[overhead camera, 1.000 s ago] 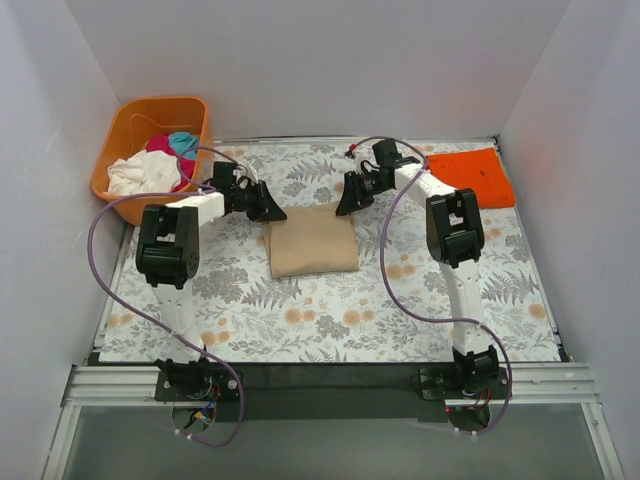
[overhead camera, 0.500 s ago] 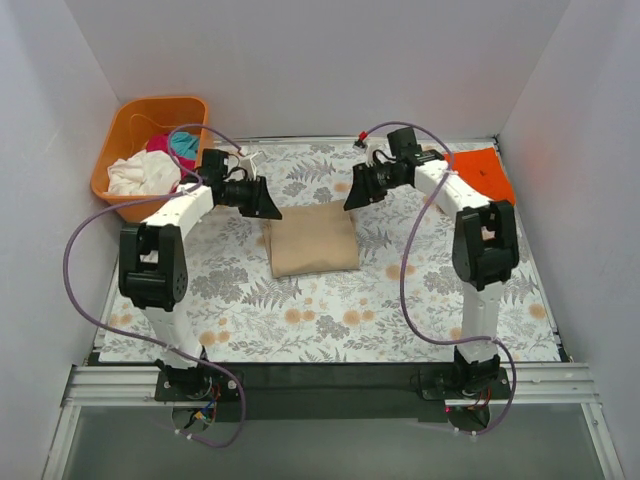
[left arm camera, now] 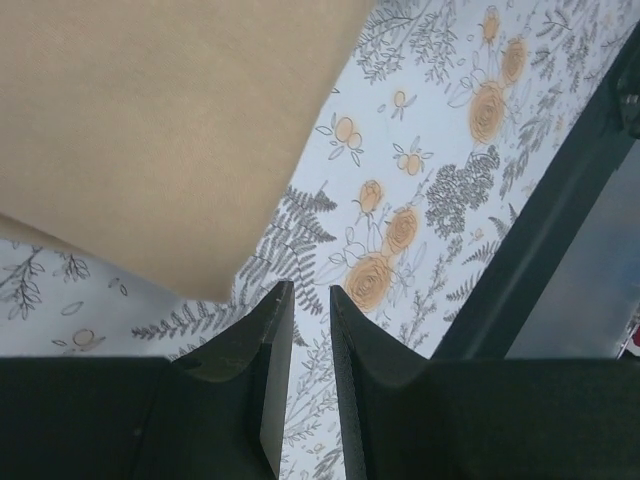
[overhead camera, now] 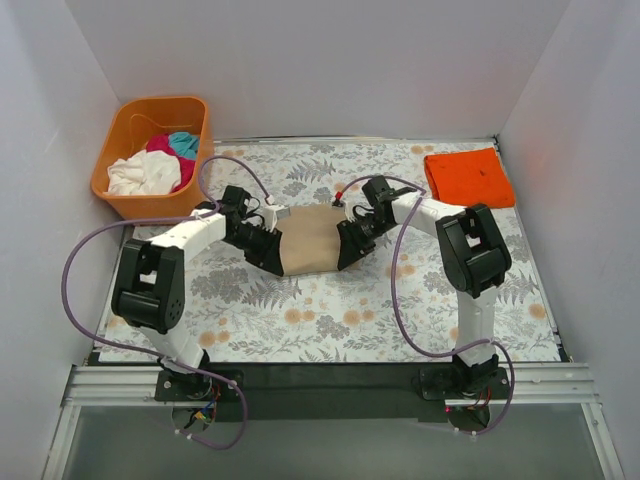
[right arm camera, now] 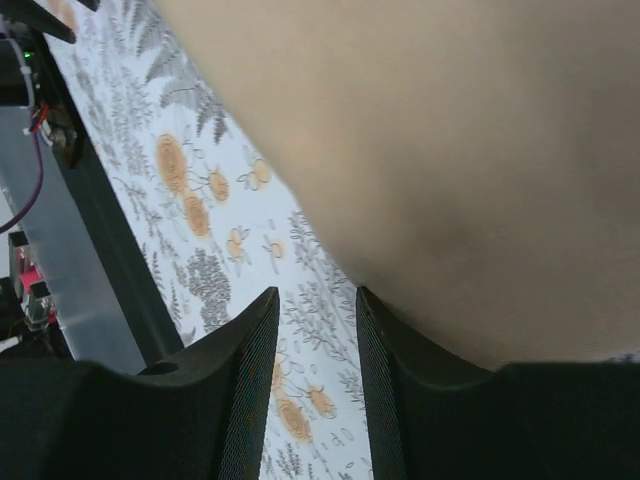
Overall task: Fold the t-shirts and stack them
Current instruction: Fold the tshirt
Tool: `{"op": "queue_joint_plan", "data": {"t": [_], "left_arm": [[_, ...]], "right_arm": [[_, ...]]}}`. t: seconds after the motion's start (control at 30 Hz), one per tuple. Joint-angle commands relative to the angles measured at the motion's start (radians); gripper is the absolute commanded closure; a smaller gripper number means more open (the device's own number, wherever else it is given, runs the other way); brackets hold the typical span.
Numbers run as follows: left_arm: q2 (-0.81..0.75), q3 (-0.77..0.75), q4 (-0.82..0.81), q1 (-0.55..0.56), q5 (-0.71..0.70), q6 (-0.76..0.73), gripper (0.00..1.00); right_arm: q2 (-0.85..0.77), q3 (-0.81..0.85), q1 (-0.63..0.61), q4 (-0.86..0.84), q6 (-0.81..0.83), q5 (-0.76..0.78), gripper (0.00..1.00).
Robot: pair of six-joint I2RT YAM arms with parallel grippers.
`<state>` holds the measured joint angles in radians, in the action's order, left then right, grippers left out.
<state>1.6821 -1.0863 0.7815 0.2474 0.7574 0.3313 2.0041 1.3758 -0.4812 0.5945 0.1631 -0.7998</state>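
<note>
A tan-beige t-shirt (overhead camera: 315, 240) is seen folded into a neat rectangle at the middle of the floral table cover (overhead camera: 330, 320). It is flanked by the left gripper (overhead camera: 262, 252) at its near left corner and the right gripper (overhead camera: 350, 245) at its near right edge, both held low over the cloth's border. In the left wrist view the fingers are parted by only a narrow slot, and nothing is caught between them. In the right wrist view the fingers are spread somewhat wider and are likewise empty, with the shirt's edge lying just beyond them.

A bright orange t-shirt (overhead camera: 470, 178) is laid folded flat at the far right corner, well apart from the tan one. Two shirts are thus judged folded, but neither is stacked yet. In the orange basket (overhead camera: 160, 101) at the far left, a white t-shirt (overhead camera: 140, 175), a magenta t-shirt (overhead camera: 160, 144) and a teal t-shirt (overhead camera: 184, 143) are left crumpled, so most of the task is judged to remain.
</note>
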Motion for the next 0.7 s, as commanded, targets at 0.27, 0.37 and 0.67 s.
{"op": "queue_joint_plan", "data": {"t": [0.27, 0.37, 0.67], "left_arm": [[0.129, -0.014, -0.111, -0.029, -0.125, 0.072, 0.78], [0.044, -0.006, -0.076, -0.036, -0.136, -0.032, 0.76], [-0.288, 0.047, -0.281, 0.237, -0.349, -0.189, 0.40]], "right_arm": [[0.050, -0.053, 0.047, -0.016, 0.006, 0.054, 0.63], [-0.001, -0.064, 0.047, 0.017, 0.036, 0.024, 0.63], [-0.288, -0.127, 0.111, 0.044, 0.012, -0.043, 0.53]]}}
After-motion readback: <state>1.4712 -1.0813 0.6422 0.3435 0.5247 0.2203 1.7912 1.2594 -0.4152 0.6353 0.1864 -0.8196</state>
